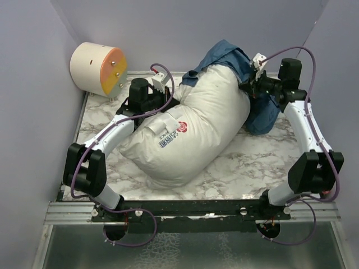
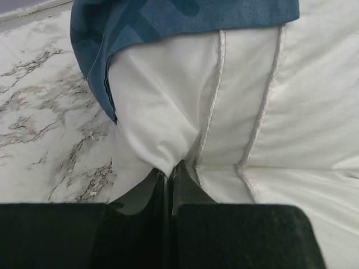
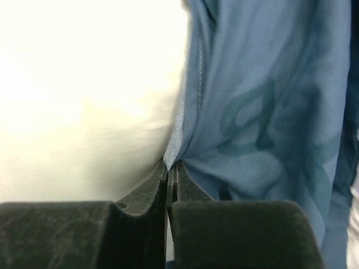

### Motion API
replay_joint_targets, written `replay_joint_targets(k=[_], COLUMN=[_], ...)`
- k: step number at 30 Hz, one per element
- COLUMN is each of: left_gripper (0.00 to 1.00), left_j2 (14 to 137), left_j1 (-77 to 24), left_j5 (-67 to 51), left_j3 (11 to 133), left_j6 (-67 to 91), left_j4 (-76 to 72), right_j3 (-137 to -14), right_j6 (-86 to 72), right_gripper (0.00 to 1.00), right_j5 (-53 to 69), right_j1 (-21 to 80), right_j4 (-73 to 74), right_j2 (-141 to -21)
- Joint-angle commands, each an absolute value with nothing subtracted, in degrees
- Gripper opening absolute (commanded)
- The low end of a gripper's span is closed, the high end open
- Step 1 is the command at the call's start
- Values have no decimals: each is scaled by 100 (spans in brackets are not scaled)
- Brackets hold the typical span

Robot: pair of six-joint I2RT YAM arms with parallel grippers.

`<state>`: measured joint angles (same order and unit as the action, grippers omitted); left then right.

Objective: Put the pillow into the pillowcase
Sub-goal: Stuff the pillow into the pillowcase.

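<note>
Top external view shows you 1 pillow (image 1: 190,129), plump, soft and light, lying mid-table; it will sag, so take it by the piped seam. Your left gripper (image 2: 167,176) is pinched tight on its white cover. Farther back, 1 limp pillowcase (image 1: 255,84) covers only the far end; your right gripper (image 3: 170,168) is clamped on its hem.

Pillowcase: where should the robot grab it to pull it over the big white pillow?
Probably by the hemmed open edge of the pillowcase, where it lies against the pillow, coming in from the right side. That edge is thin and loose, easy to pinch, and the right gripper is shut on it there.
</note>
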<state>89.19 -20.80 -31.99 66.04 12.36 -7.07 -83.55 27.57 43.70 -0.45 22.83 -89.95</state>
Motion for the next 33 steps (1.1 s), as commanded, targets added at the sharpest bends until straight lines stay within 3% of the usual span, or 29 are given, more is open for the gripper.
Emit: replay_joint_targets(k=[1,4,8,12,16,21,25,29,33], left_gripper=[0,0,0,0,1,53,81,86,84], left_j2=[8749,8727,8648,8547,8462,8024,7236,6738,6567], left_j1=[-2189,-2189,-2188,-2196,-2191,-2128,-1909,-1820,-1899], left_j5=[-3070,-2920,-2883,-2834,-2588,-1446,-758,-709,-1921], left_j3=[6485,6462,6365,6264,6209,6229,6025,6603,7147], left_j6=[1278,1271,1291,1261,1218,916,715,637,967], left_j4=[-472,-470,-585,-703,-716,-402,-464,250,876], right_j3=[-8363,-8549,-8024,-7945,-7790,-7664,-7431,-7450,-7548], right_j6=[2266,2193,2532,2262,2278,2153,2012,1986,1941], right_gripper=[1,1,1,1,2,10,12,25,49], right_j5=[7115,7447,5583,4145,3859,3990,4372,4931,6155], right_j1=[327,885,1884,1862,1827,1505,1314,1264,1080], right_j4=[1847,2292,2562,2574,2447,2322,2210,2365,2446], right_j2=[-7941,-8136,-8522,-9112,-9012,-8842,-8834,-8847,-8572])
